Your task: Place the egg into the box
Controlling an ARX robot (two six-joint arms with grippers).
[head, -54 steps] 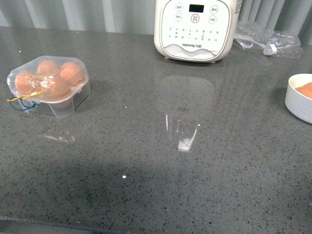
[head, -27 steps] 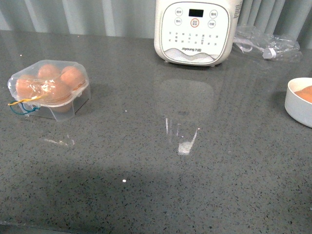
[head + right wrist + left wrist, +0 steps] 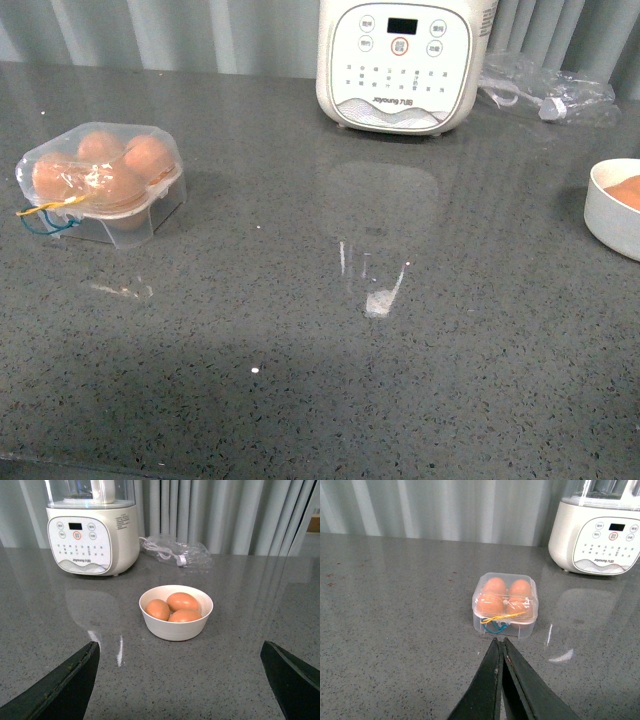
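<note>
The box [image 3: 505,625] is a clear plastic case with its lid down, a blue-and-yellow band at its near side, and several orange-brown eggs [image 3: 494,586] inside. In the front view the box [image 3: 120,225] sits at the left. My left gripper [image 3: 500,641] is shut and empty, its tips a short way in front of the box, apart from it. Three more eggs [image 3: 182,601] lie in a white bowl [image 3: 176,630]. My right gripper [image 3: 180,647] is open wide, the bowl ahead of it beyond the fingertips. Neither arm shows in the front view.
A cream kitchen appliance [image 3: 398,60] stands at the back centre of the grey stone counter [image 3: 330,380]. A clear plastic bag with a cord [image 3: 545,85] lies to its right. The white bowl [image 3: 612,215] sits at the right edge of the front view.
The front view shifted slightly earlier, so everything sits a little differently in the picture. Box, bowl and appliance have not moved on the counter.
</note>
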